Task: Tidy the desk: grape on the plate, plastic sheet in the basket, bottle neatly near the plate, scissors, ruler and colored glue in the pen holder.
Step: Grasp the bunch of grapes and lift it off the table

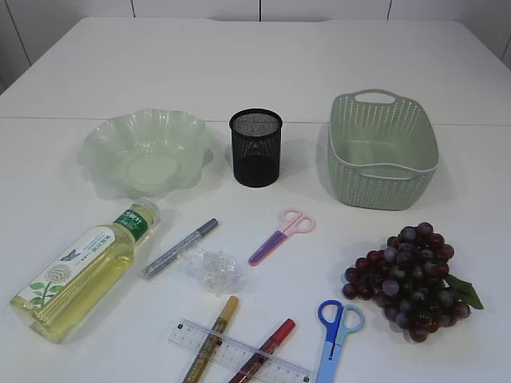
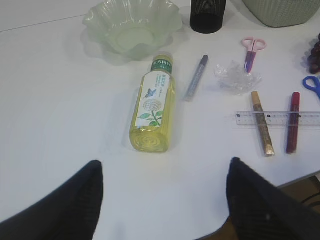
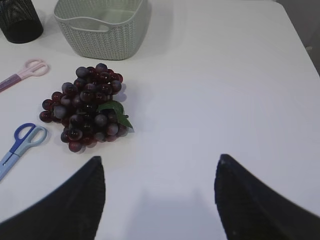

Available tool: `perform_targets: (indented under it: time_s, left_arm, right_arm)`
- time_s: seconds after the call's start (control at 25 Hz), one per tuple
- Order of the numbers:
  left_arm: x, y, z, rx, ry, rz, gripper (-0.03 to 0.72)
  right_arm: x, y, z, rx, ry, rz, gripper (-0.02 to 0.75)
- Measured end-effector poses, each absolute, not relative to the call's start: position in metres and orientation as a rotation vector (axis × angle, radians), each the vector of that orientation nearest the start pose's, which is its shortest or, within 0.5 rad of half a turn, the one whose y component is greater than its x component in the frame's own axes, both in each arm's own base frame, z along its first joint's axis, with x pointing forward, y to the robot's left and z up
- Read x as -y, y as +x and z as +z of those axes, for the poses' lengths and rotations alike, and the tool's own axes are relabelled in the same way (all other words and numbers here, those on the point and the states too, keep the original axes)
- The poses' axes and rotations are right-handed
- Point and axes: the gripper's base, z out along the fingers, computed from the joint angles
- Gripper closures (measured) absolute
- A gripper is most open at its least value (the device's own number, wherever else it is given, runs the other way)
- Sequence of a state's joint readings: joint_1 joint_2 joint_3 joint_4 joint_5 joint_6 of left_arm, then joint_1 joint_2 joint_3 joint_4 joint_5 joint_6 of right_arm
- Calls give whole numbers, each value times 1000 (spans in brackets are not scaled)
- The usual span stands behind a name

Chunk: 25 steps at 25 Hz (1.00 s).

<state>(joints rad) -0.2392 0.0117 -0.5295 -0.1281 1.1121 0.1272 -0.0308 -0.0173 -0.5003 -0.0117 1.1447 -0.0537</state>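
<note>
Black claws: left wide open; right wide open | exterior view shows neither

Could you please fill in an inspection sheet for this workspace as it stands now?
Surface: white table, dry and clean.
Job's things: plate and pen holder at the back, basket back right, all holding nothing visible; bottle lying on its side front left; grapes front right; crumpled plastic sheet mid-table; pink scissors and blue scissors; ruler lying across the gold pen and red pen; silver pen beside the bottle.
Clutter: nothing seen.
Grippers: left gripper and right gripper open, holding nothing, above the table's front edge.
Cables: possibly one past the table corner in the left wrist view; unclear.
Surroundings: pale wall panels behind.
</note>
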Motion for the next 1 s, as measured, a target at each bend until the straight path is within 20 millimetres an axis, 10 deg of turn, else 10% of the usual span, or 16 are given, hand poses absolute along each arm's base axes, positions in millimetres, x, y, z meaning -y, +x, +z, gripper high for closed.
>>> perform_targets:
  time_s: [1.0]
  left_arm:
    - [9,-12,282,-2041,391,-241,129]
  right_arm:
    - [-11,5,288,-2193,-30,121,206]
